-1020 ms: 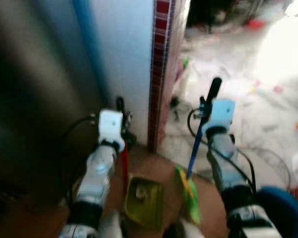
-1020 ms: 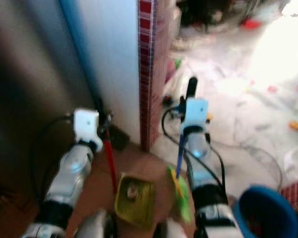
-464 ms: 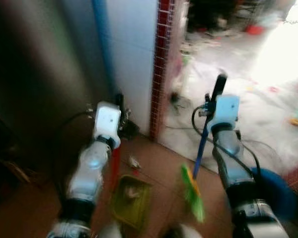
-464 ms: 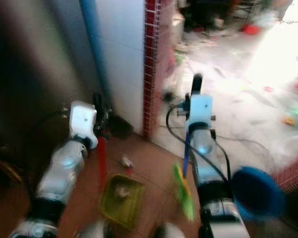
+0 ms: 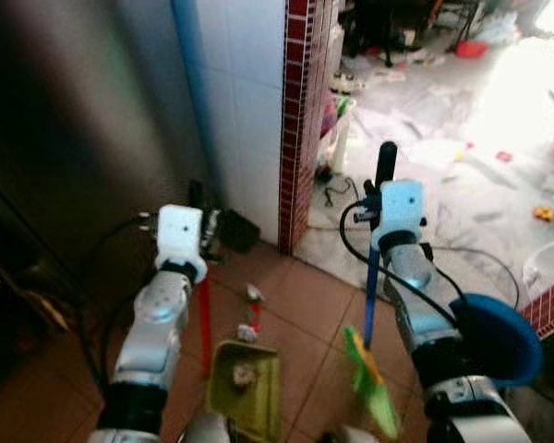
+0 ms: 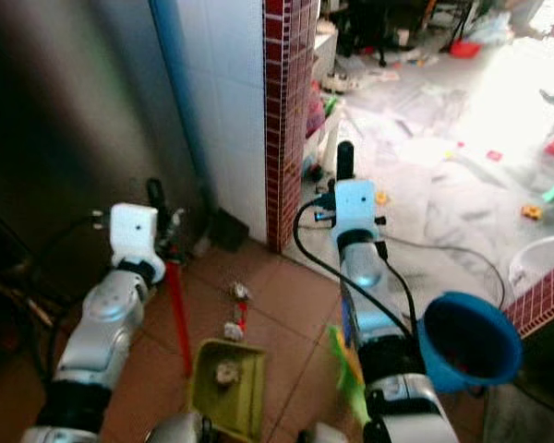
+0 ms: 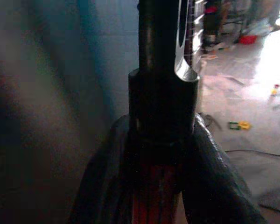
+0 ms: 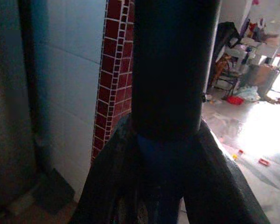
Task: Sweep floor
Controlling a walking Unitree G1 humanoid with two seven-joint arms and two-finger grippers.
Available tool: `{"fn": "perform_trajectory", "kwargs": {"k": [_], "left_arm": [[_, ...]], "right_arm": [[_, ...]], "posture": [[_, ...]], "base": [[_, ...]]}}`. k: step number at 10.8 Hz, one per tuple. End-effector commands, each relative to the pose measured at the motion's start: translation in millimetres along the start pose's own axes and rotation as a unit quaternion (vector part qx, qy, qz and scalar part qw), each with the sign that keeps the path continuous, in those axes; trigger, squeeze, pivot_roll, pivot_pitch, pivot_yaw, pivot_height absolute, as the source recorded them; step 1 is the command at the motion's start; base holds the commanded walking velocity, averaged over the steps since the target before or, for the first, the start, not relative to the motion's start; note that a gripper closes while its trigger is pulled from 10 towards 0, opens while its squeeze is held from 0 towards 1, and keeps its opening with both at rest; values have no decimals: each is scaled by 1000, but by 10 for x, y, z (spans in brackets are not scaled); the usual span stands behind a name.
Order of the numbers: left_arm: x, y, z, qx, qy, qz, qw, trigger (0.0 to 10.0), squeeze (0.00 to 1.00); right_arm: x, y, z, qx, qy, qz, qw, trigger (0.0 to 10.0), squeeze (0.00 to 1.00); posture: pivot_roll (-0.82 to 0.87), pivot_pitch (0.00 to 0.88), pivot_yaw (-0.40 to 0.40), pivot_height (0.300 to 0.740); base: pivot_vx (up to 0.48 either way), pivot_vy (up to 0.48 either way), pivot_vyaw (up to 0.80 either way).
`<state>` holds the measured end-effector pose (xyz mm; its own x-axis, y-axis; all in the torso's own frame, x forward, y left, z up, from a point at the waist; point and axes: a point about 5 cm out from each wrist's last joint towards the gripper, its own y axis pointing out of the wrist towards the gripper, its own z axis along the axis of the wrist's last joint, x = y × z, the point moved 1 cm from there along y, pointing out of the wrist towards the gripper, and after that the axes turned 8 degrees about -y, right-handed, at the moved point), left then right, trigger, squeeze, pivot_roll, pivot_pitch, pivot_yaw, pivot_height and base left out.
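While both arms are raised in front of the body, each holds a tool upright by its handle. Left gripper point(image 7: 161, 154): fingers closed round the red dustpan handle point(image 5: 204, 318), just below its black grip; wrist cam confirms both black fingers point(image 7: 214, 172) pressed against the shaft, no gap seen. Handle runs down to the green dustpan point(image 5: 245, 392), which sits on the brown tile floor point(image 5: 295, 305) betw. the two arms, near the robot's feet. One pale scrap of debris point(image 5: 244, 373) lies inside the pan.

Right gripper point(image 8: 170, 158): fingers clamped on the blue broom handle point(image 5: 370, 295), directly under the black top grip point(image 5: 385, 166). Shaft slopes down to the green broom head point(image 5: 371, 388), blurred, resting approx. beside the pan on the robot's right, not touching it as far as can be judged.

Loose litter point(image 5: 251, 312), white and red bits, lies on the tile just ahead of the pan's mouth, apart from it. Behind: red-tiled wall edge point(image 5: 300, 120) with white tile to its left; a dark grey surface further left. Beyond the wall edge, a pale floor point(image 5: 462, 157) strewn w/ small coloured items, strongly lit. Blue bucket stands on the floor, beyond the right arm's outer side. Black cables run along both forearms.
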<state>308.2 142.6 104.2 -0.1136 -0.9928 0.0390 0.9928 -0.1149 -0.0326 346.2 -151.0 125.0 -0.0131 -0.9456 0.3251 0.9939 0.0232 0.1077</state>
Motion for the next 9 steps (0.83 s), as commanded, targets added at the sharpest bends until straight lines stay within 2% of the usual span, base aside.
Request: {"fn": "perform_trajectory", "kwargs": {"k": [1, 2, 3, 5, 6, 7, 9], "left_arm": [[-88, 43, 145, 26, 15, 8, 1000, 10000, 0], [-73, -24, 149, 24, -7, -21, 999, 10000, 0], [-65, -78, 129, 24, -15, -24, 999, 10000, 0], [-15, -143, 91, 30, -22, -12, 999, 10000, 0], [27, -140, 88, 26, -42, -18, 999, 10000, 0], [111, -124, 114, 26, -49, -46, 997, 10000, 0], [149, -92, 138, 26, -58, -64, 996, 10000, 0]], "right_arm": [[11, 62, 116, 26, -10, 11, 1000, 10000, 0], [-66, 44, 149, 38, -4, 37, 999, 10000, 0], [-121, 20, 173, 47, 3, 46, 998, 10000, 0], [-127, -59, 74, 22, 40, -7, 999, 10000, 0], [-136, -94, 41, 14, 43, -19, 999, 10000, 0], [-145, -119, 27, 5, 56, -27, 998, 10000, 0], [-90, -113, 14, -2, 60, -42, 997, 10000, 0]], "posture": [[-13, 0, 36, 740], [-15, 0, 27, 740], [-16, 0, 11, 740], [-13, 0, -12, 740], [-16, 0, -11, 740], [-28, 0, -8, 740], [-34, 0, -7, 740]], "base": [[0, 0, 0], [0, 0, 0], [0, 0, 0], [0, 0, 0], [0, 0, 0], [0, 0, -800], [0, 0, -800]]}}
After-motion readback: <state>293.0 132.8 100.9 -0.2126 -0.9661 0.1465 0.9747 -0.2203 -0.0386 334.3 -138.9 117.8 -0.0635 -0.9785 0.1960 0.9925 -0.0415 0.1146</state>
